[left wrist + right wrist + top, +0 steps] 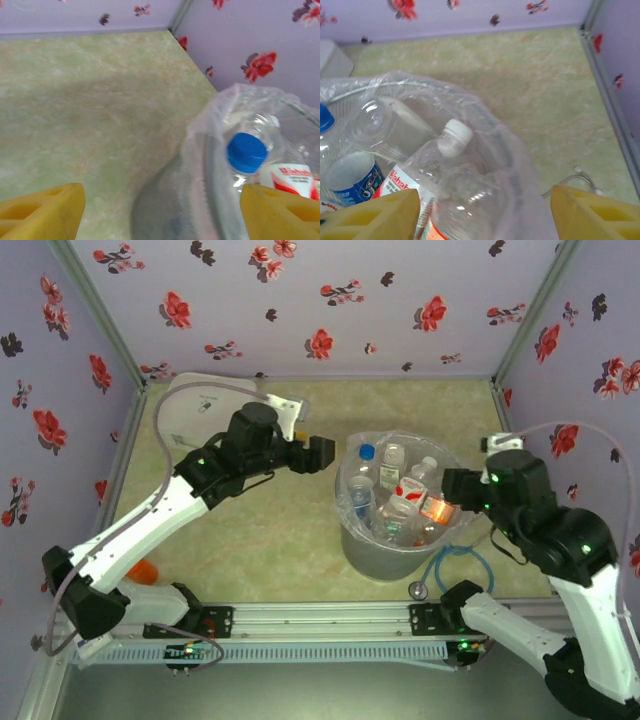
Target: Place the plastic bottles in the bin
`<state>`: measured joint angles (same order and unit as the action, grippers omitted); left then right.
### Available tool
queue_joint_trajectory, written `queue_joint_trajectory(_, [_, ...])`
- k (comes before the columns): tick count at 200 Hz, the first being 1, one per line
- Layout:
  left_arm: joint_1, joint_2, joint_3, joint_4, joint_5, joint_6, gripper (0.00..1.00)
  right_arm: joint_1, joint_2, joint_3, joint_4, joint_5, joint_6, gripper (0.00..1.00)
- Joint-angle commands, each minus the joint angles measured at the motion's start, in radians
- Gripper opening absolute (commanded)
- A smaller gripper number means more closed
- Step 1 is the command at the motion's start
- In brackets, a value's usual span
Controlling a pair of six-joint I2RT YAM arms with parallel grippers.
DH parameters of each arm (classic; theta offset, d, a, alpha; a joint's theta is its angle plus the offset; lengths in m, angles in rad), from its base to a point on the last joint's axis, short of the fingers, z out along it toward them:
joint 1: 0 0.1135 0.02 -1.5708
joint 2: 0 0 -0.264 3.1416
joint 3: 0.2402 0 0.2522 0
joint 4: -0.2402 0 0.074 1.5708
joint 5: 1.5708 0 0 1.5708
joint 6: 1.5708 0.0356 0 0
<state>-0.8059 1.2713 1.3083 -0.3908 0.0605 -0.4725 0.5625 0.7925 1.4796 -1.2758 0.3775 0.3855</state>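
Bin: the grey bin [385, 558], lined with a crinkly clear bag, stands right of the table's middle, nearer the near edge.
Plastic bottles: several plastic bottles [400, 502] lie heaped inside the bin.
Left wrist view: a blue-capped bottle [246, 151] sits just under the bag's rim, with a red-and-white label beside it. The top view shows them too.
Right wrist view: a white-capped bottle [454, 137] lies tilted in the bin.
Left gripper: the left gripper [322, 454] is just beside the bin's left rim, fingers [45, 207] spread wide with nothing between them.
Right gripper: the right gripper [455, 490] is at the bin's right rim, spread over the bottles and gripping none.
Far-left corner: a white lidded container [195, 412].
Near-left edge: an orange item [143, 572], partly hidden by the left arm.
Near edge, by the bin: a blue cable loop [455, 565].
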Motion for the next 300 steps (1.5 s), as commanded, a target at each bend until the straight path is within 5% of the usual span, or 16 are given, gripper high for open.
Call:
queue_joint_trajectory(1, [0.045,-0.078,-0.063,0.066,-0.051,0.003,0.83,-0.004,-0.046,0.011,-0.183,0.085,0.085,0.65])
queue_joint_trajectory(28, [0.116,-0.160,-0.134,0.068,-0.060,0.023,0.87,-0.004,-0.098,-0.041,-0.219,-0.023,0.144,0.52])
queue_joint_trajectory(64, [0.187,-0.326,-0.250,0.042,-0.194,0.116,0.97,-0.004,-0.148,-0.149,-0.137,-0.165,0.161,0.48])
queue_joint_trajectory(122, [0.306,-0.498,-0.344,-0.068,-0.209,0.132,1.00,-0.004,-0.103,-0.270,0.058,-0.293,0.141,0.44])
queue_joint_trajectory(172, [0.341,-0.552,-0.383,-0.128,-0.293,0.162,1.00,-0.004,0.046,-0.299,0.275,-0.449,0.124,0.43])
queue_joint_trajectory(260, [0.421,-0.619,-0.478,-0.179,-0.421,0.165,1.00,0.044,0.383,-0.233,0.728,-0.548,0.161,0.44])
queue_joint_trajectory(280, [0.434,-0.612,-0.516,-0.144,-0.472,0.148,1.00,0.049,0.406,-0.191,0.717,-0.525,0.134,0.50])
queue_joint_trajectory(300, [0.444,-0.597,-0.562,-0.074,-0.511,0.151,1.00,0.022,0.363,-0.156,0.647,-0.436,0.087,0.71])
